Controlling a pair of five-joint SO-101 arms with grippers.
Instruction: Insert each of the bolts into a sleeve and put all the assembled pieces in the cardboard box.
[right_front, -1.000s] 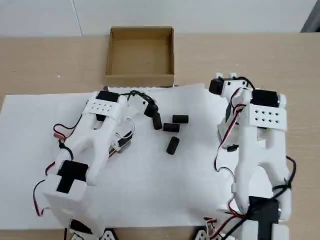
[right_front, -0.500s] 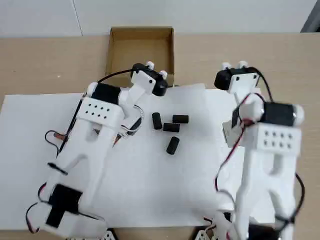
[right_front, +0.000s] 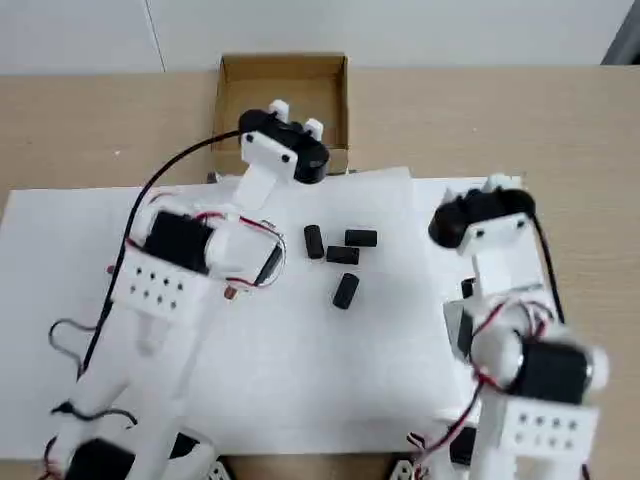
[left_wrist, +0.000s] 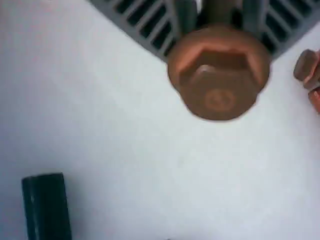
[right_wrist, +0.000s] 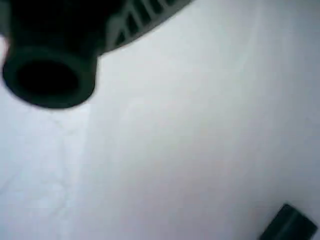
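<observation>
My left pincer (left_wrist: 218, 17) clamps a bolt (left_wrist: 218, 80), my right pincer (right_wrist: 65, 30) a sleeve (right_wrist: 48, 77); any tilt between them could jam the insertion.

A small robotics lab, it seems: a plain wooden table (right_front: 80, 110) against a white wall (right_front: 450, 30), a white sheet (right_front: 320, 380) spread over it, a white plastic left arm (right_front: 160, 290) and right arm (right_front: 520, 380) mounted at its near edge.
</observation>
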